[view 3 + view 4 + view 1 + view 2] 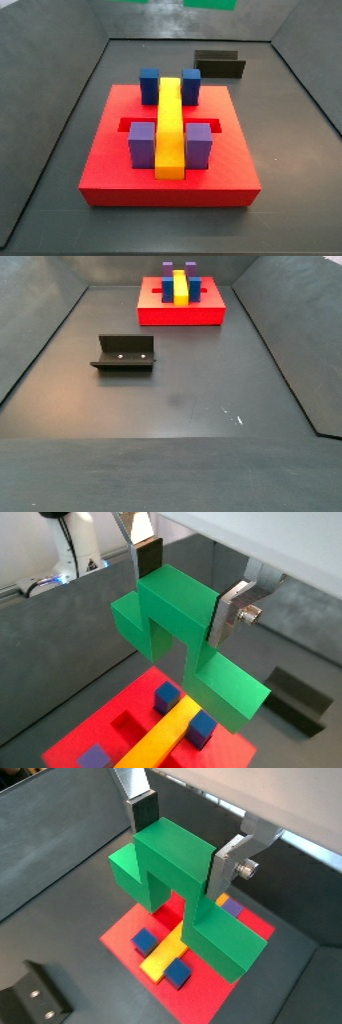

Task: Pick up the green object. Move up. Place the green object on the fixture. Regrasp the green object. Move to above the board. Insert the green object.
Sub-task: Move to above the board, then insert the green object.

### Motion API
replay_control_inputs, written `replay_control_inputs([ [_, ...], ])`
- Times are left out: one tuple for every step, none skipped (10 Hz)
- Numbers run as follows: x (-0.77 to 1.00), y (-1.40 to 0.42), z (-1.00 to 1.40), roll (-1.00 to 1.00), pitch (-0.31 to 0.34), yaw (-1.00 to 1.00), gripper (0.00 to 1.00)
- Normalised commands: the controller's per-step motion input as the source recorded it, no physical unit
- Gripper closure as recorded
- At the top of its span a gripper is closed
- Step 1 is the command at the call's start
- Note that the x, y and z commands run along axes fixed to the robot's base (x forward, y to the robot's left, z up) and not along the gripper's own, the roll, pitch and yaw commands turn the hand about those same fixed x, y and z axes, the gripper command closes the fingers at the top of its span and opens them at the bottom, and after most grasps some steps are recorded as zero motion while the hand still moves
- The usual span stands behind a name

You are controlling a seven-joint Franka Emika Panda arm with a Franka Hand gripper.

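Observation:
In both wrist views my gripper (187, 587) (187, 840) is shut on the raised middle of the green object (167, 612) (167, 868), one dark pad on each side. The stepped green block hangs in the air above the board (120, 717) (127, 928), well clear of its top. The board is a thick red slab (167, 185) (181, 314) carrying a long yellow bar (170, 120), two blue blocks (150, 85) and two purple blocks (142, 145). The fixture (221, 65) (124, 353) stands on the floor apart from the board. The gripper is outside both side views.
Dark walls enclose the grey floor (187, 406) on all sides. The fixture (297, 697) (34, 998) lies off to one side of the board in both wrist views. A sliver of green (207, 3) shows at the upper edge of a side view.

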Motion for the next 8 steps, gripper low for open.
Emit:
replay_control_inputs([
  [-0.05,0.02,0.00,-0.32,-0.041,0.00,1.00],
  [0.14,0.00,-0.04,-0.04,0.000,-0.04,1.00],
  [0.16,0.00,-0.01,-0.02,0.000,-0.01,1.00],
  [0.26,-0.05,-0.06,-0.03,0.000,-0.01,1.00],
  [0.44,-0.17,-0.19,-0.09,-0.007,-0.03,1.00],
  [0.38,-0.23,-0.28,-0.13,-0.099,0.00,1.00],
  [0.36,-0.22,-0.30,-0.18,-0.144,0.00,1.00],
  [0.35,-0.20,-0.29,-0.22,-0.179,0.00,1.00],
])
